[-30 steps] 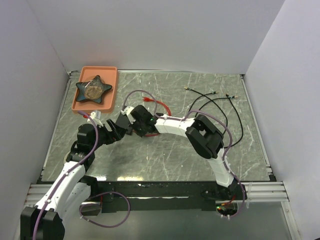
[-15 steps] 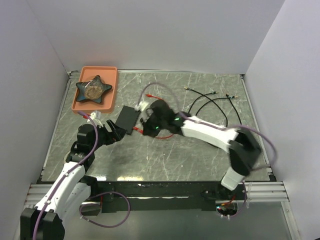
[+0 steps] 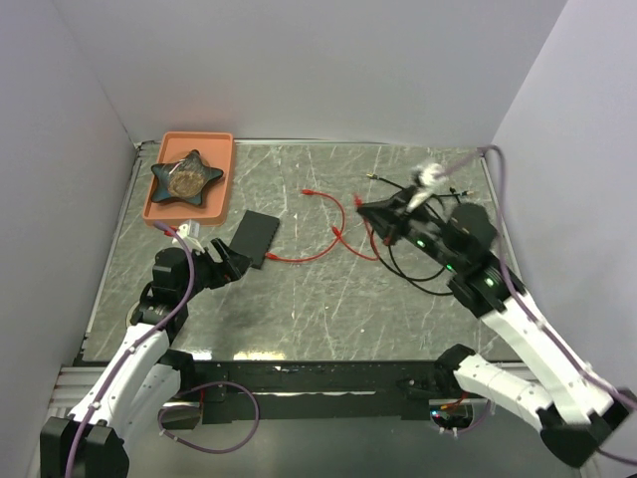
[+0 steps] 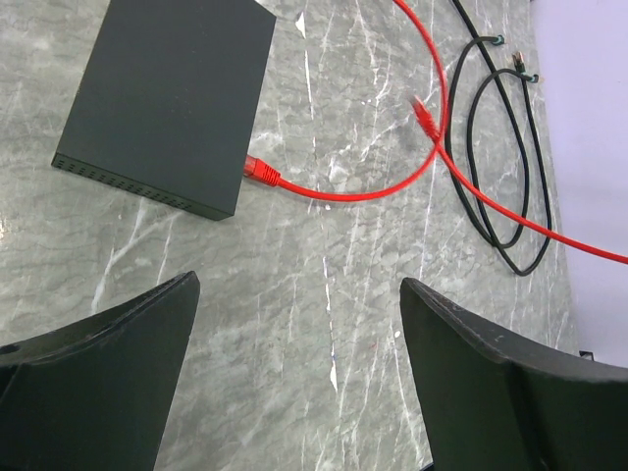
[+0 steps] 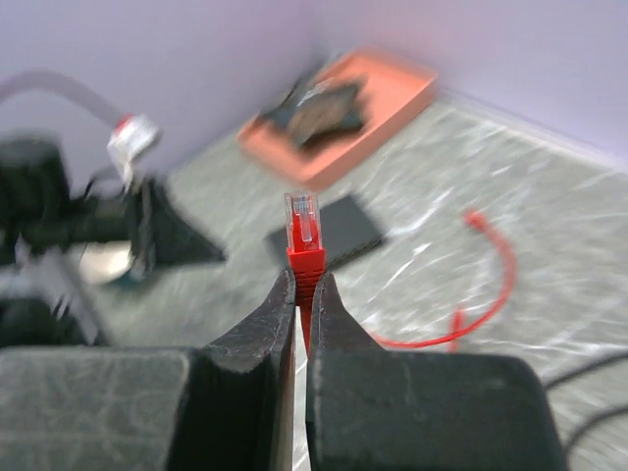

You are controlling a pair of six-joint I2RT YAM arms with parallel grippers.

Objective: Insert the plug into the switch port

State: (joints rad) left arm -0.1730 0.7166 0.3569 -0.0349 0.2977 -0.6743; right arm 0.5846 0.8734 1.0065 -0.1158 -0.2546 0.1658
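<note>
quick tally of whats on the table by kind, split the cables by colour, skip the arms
red cables: 2
black cables: 2
switch: 1
orange tray: 1
star-shaped dish: 1
total: 7
What fills the dish is too small to tell, so it is not counted.

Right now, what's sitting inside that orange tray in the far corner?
The orange tray holds a dark star-shaped dish with a brownish round filling in its middle; what that is I cannot tell. The tray floor beneath the dish is covered.
</note>
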